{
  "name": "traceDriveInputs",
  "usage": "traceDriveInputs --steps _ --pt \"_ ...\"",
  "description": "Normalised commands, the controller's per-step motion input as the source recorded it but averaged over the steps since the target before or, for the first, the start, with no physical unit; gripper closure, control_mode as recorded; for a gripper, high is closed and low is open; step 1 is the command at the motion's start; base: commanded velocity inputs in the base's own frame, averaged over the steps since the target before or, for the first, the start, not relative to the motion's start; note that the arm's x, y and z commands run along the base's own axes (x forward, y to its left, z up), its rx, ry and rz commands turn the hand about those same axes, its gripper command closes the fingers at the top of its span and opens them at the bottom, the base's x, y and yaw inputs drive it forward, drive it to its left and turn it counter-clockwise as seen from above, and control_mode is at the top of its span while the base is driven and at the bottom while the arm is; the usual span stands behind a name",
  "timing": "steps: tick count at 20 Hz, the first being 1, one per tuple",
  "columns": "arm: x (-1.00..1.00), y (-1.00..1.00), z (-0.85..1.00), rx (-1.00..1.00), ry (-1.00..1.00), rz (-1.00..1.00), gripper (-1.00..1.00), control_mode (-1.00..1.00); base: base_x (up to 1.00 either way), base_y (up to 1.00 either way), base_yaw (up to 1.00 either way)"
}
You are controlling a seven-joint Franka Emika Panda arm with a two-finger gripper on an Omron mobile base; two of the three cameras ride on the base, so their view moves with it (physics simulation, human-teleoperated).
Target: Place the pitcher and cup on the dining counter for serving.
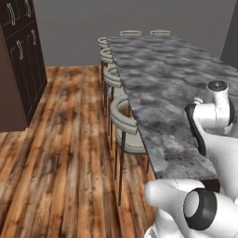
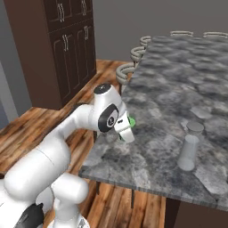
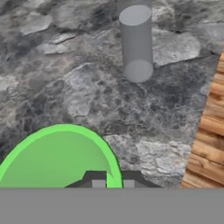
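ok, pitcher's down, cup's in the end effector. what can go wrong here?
1. The end effector holds the cup by its rim; a tilted release could tip it.
2. It hangs near the dining counter edge, so the cup could land close to the drop.
3. The pitcher stands nearby; a swing might knock it.

Arm reaches up from the base and forward, elbow bent, wrist turned down over the near end of the dining counter (image 2: pixel 147 167). Pincer (image 2: pixel 127 131) points down and slightly forward, hanging above the marble, not touching it. In the hand view the two finger tips (image 3: pixel 98 183) straddle the rim of the cup (image 3: pixel 57 159), one inside and one outside, clamped on its wall. The cup is carried clear of the surface.
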Motion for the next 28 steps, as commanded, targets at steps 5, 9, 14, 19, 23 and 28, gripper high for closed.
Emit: traceDriveInputs --steps 5,9,14,19,23,28 --pt "0.65 -0.37 -0.51 0.0 0.11 -0.09 1.0 -1.0 0.0 0.0 0.0" --pt "0.11 -0.89 -0.5 0.0 0.09 -0.02 1.0 -1.0 0.0 0.0 0.0" --pt "0.06 -0.48 -0.39 0.0 0.02 -0.04 1.0 -1.0 0.0 0.0 0.0" --pt "0.14 -0.09 -0.56 0.0 0.0 -0.02 1.0 -1.0 0.0 0.0 0.0" --pt "0.18 0.0 -0.5 0.0 -0.05 -0.03 1.0 -1.0 0.0 0.0 0.0" --pt "0.0 0.04 -0.05 0.01 -0.03 -0.06 -1.0 -1.0 0.0 0.0 0.0"
